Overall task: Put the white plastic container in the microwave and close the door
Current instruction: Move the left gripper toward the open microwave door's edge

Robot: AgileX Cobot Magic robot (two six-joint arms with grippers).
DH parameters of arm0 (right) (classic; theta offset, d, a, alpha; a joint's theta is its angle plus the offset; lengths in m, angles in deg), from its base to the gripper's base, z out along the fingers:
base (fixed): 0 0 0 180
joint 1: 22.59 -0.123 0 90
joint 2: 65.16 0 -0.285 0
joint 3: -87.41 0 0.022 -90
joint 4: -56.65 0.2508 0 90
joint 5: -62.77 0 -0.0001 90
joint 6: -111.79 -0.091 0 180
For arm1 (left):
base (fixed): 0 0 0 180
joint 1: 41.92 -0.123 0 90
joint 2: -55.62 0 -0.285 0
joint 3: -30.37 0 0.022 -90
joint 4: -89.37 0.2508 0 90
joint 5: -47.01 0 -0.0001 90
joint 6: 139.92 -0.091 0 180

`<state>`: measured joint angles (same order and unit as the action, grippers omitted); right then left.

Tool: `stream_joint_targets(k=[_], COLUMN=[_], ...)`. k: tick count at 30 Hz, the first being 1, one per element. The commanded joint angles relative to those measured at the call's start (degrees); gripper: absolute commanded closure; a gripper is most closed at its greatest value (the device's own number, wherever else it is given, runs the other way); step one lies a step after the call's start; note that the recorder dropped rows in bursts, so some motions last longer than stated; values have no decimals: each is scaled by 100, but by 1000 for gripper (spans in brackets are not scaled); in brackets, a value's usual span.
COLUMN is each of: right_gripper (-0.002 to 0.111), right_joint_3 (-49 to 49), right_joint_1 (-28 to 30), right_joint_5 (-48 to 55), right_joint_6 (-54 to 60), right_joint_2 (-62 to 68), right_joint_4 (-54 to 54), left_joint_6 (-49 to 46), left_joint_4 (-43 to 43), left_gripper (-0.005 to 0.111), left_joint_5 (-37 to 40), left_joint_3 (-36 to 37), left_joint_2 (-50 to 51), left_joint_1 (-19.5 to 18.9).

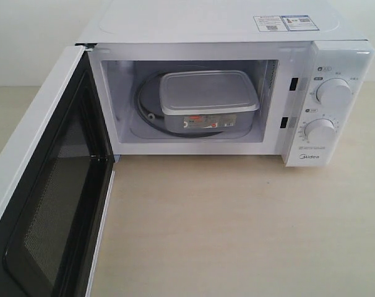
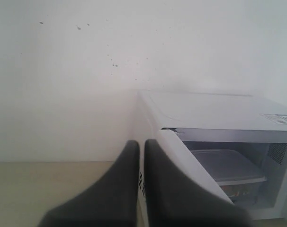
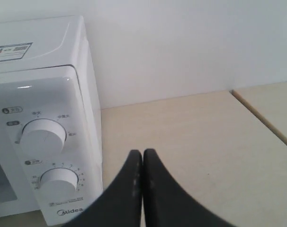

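Sitting in the microwave (image 1: 206, 25) w/ door (image 1: 57, 185) open: white plastic container (image 1: 206, 91); left hand (image 2: 141, 144) & right hand (image 3: 142, 153) closed.

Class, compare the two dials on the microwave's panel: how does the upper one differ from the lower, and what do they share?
The upper dial has only a few spaced labels around it; the lower dial is ringed by fine tick marks and numbers. The upper dial sits high on the panel, the lower dial just above the Midea logo. Both are round, white knobs on the microwave.
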<state>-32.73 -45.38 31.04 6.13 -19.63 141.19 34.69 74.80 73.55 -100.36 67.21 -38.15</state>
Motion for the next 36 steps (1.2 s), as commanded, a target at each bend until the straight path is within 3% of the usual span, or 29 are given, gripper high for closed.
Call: stream_joint_targets(k=[1,5,20,27,36], right_gripper=[108,108,108,108,108], right_joint_3=[8,8,8,8,8], right_joint_1=[43,43,43,43,43], right_joint_5=[-485,-857,-701,-660,-647], right_joint_6=[-28,-33,-253,-468,-550], right_joint_2=[-49,-49,-49,-49,-49], right_joint_4=[-30,-30,-30,-30,-30], left_joint_6=[-24,-24,-24,-64,-1257], left_joint_4=[-39,-68,-68,-68,-927], left_gripper=[102,102,102,102,102], left_joint_5=[7,-4,115,1414,3297], left_joint_3=[-28,-28,-53,-645,-1493], left_joint_2=[21,21,76,993,2829], left_joint_1=[-20,-20,-20,-20,-20])
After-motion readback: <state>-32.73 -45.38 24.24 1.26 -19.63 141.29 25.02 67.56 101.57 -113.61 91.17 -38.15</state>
